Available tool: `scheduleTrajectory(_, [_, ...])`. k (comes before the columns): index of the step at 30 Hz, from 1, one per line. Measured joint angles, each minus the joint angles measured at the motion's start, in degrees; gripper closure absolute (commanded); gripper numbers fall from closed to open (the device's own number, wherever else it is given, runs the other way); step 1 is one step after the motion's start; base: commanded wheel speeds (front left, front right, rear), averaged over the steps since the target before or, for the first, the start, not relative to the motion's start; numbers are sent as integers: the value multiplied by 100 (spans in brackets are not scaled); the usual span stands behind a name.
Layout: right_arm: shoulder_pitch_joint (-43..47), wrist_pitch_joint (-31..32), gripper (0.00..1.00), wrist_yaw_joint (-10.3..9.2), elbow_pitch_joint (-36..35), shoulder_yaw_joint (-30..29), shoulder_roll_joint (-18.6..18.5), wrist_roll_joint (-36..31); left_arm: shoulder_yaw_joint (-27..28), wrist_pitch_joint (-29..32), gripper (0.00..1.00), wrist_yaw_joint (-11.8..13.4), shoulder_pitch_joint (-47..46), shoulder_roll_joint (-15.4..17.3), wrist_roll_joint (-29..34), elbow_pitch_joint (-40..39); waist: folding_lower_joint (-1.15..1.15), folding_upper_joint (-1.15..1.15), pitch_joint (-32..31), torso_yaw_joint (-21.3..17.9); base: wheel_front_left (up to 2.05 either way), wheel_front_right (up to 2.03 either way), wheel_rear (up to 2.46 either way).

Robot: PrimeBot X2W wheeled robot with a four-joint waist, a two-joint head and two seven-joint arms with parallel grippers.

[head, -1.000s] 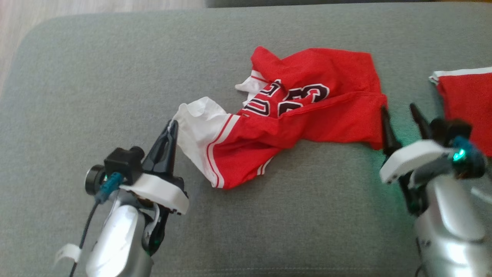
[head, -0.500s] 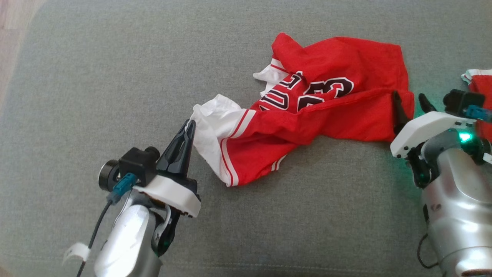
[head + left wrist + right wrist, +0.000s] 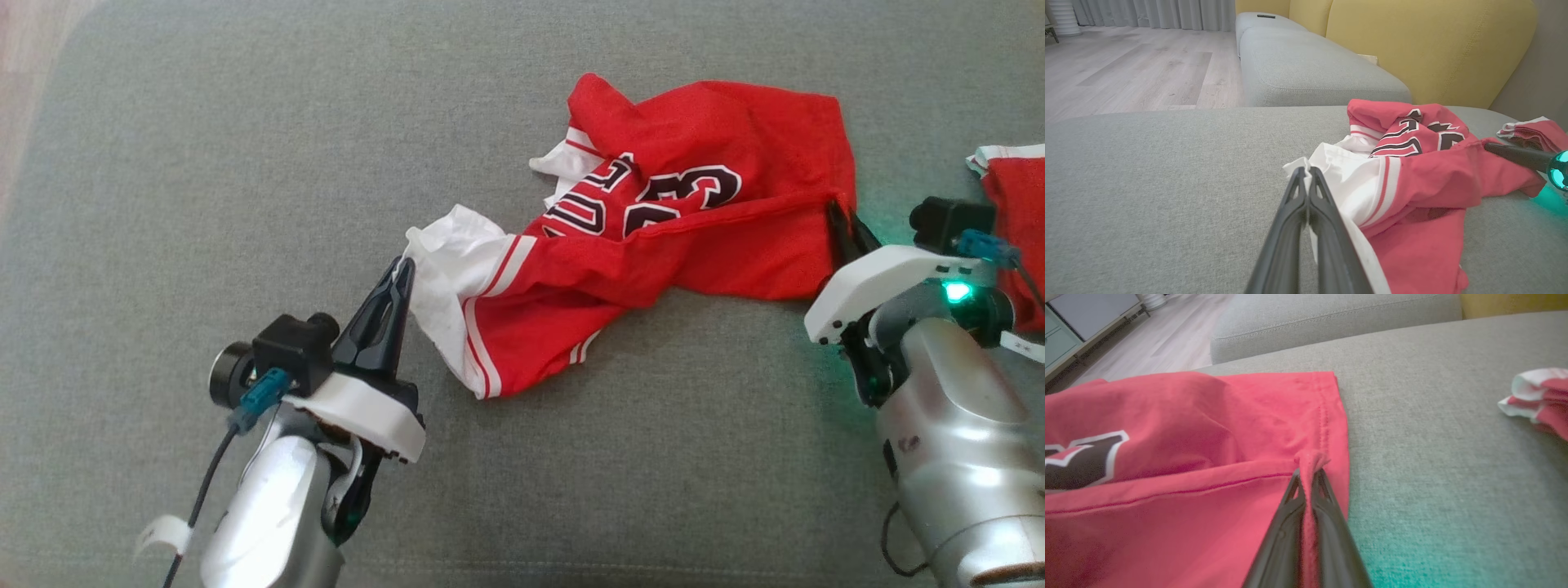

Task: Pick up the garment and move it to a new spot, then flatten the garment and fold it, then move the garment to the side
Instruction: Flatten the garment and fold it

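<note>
Crumpled garment (image 3: 718, 261) gripped at both ends.
Left end effector (image 3: 401, 271) clenches its white edge, right end effector (image 3: 842, 219) its red hem; flattening and folding seem left.

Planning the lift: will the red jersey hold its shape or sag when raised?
Likely floppy: the jersey lies in soft crumpled folds. It would probably sag between the left hand and right hand, shut on opposite ends. Probably light: thin fabric.

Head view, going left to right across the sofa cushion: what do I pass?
left gripper, shut on the jersey's white end → red jersey → right gripper, pinching its red hem → second red garment at the right edge
</note>
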Motion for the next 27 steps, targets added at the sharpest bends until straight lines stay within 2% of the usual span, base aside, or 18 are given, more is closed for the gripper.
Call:
scheduleTrajectory(7, [-2, -331, 100, 0, 43, 457, -169, 97, 116, 0, 100, -24, 1, -2, 0, 29, 0, 0, -114, -64, 0, 0, 0])
scheduleTrajectory(10, [-1, -522, 100, 0, -175, 780, -246, 163, 234, 0, 100, -24, 1, 15, 0, 5, 0, 0, -229, -112, 0, 0, 0])
scheduleTrajectory(17, [-1, -833, 100, 0, -1653, 1708, -839, 389, 678, 0, 100, -42, -146, 312, 43, -522, 0, 0, -660, -375, 0, 0, 0])
scheduleTrajectory(23, [-48, -879, 100, 0, -2860, 1882, -1326, 408, 1003, -16, 100, -45, -758, 660, 51, -1268, 0, 0, -1001, -600, 0, 0, 0])
scheduleTrajectory(27, [-169, -751, 100, 0, -3601, 1800, -1507, 313, 1174, -42, 100, -48, -1137, 838, 37, -1717, -1, 0, -1231, -703, 0, 0, 0])
